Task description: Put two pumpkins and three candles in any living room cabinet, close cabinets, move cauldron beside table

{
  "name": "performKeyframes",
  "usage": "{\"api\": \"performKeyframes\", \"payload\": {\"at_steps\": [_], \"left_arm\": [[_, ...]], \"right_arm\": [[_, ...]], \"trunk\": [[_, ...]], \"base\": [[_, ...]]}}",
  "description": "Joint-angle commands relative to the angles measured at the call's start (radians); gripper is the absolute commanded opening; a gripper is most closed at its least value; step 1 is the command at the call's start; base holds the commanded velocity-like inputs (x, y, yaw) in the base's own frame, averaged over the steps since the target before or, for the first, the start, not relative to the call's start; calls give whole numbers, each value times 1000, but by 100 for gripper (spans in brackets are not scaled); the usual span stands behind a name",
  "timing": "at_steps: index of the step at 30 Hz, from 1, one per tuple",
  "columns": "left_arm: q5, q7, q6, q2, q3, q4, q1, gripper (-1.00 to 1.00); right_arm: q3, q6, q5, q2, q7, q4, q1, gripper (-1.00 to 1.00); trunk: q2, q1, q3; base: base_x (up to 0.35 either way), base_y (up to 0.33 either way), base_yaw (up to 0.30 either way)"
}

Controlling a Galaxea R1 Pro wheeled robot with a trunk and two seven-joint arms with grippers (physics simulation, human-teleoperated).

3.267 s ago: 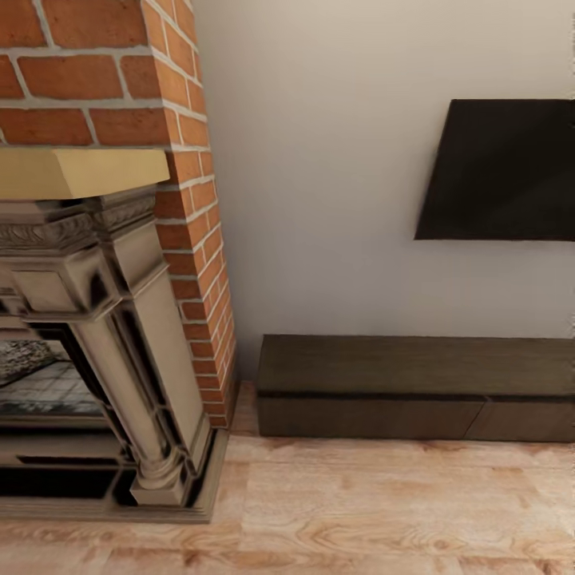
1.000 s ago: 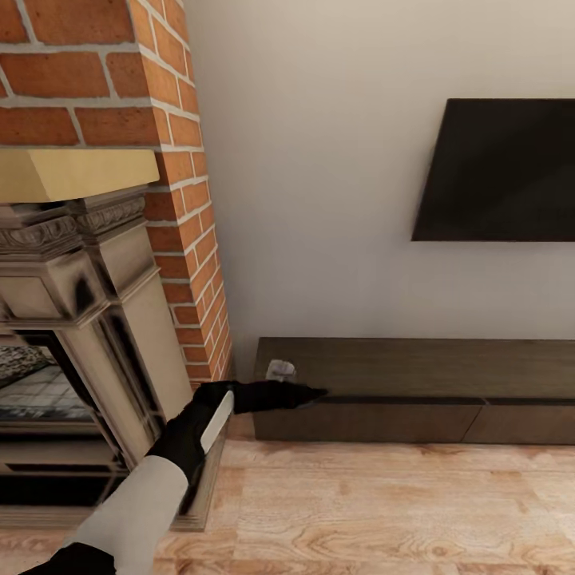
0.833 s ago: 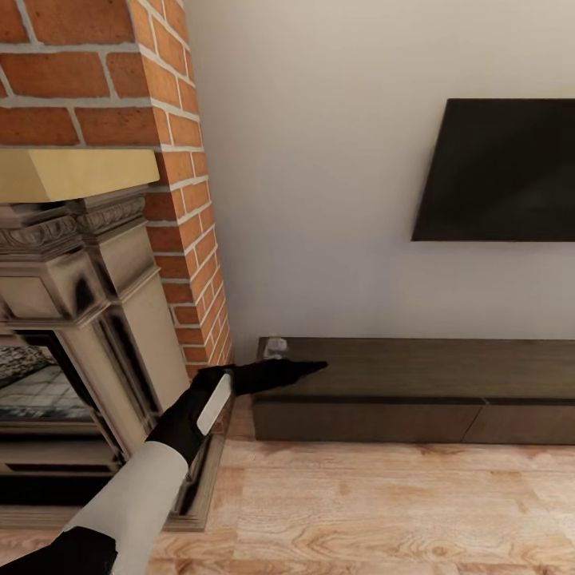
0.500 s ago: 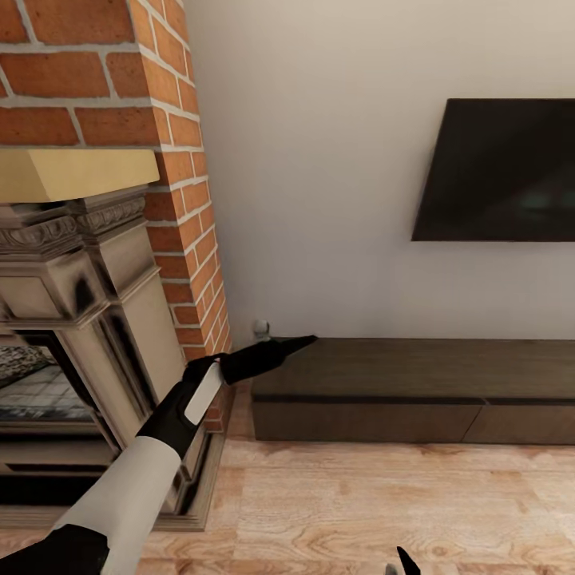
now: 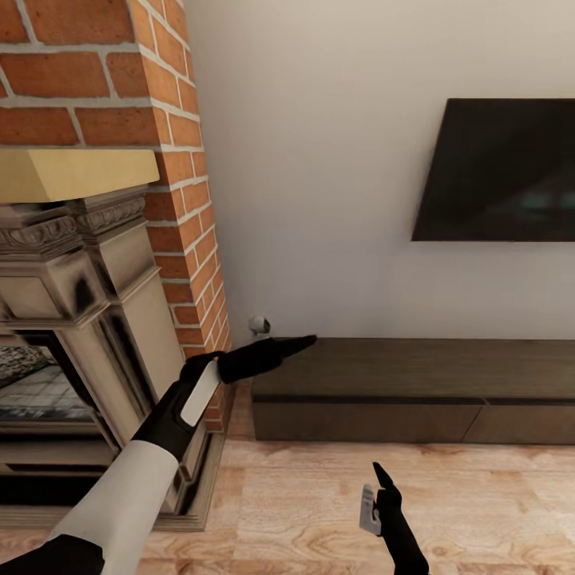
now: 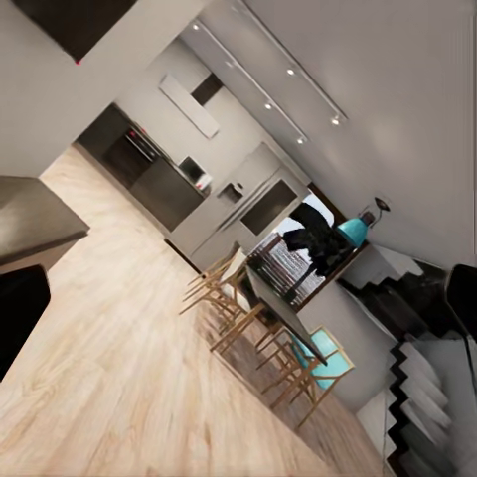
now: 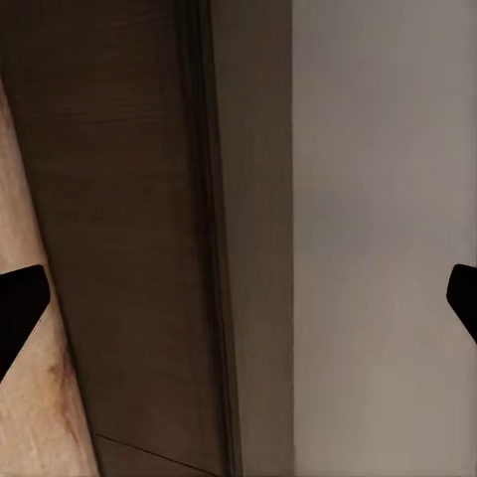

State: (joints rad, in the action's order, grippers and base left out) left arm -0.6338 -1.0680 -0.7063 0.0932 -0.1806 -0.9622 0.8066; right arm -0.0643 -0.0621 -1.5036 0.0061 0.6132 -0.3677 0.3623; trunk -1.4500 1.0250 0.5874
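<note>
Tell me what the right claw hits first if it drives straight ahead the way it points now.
Probably the cabinet: the right claw hangs over the floor aimed at it, and its wrist view looks at the cabinet front and the wall behind. Depth is unclear.

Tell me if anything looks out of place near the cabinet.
No. The small greyish thing against the wall by the brick column, above the cabinet end, just beyond the left tool, is the left arm's own wrist camera.

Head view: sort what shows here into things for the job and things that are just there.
For the job:
- cabinet, low, dark wood, drawer fronts shut
- wrist camera, small and grey, just above the left gripper
- right gripper, low over the floor

Just there:
- brick fireplace
- television on the wall
- wood floor
</note>
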Motion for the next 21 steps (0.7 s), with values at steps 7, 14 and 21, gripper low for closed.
{"api": "performKeyframes", "payload": {"at_steps": [7,14,21], "left_arm": [[0,-8,-2,-10,1,-6,-3,100],[0,-9,-1,-13,1,-5,-3,100],[0,-9,-1,-13,1,-7,-3,100]], "right_arm": [[0,-3,0,0,0,28,4,100],[0,-4,2,-1,1,30,4,100],[1,-8,6,-1,2,22,4,100]], "trunk": [[0,0,0],[0,0,0],[0,0,0]], "base": [[132,-58,0],[321,-15,0],[246,-1,0]]}}
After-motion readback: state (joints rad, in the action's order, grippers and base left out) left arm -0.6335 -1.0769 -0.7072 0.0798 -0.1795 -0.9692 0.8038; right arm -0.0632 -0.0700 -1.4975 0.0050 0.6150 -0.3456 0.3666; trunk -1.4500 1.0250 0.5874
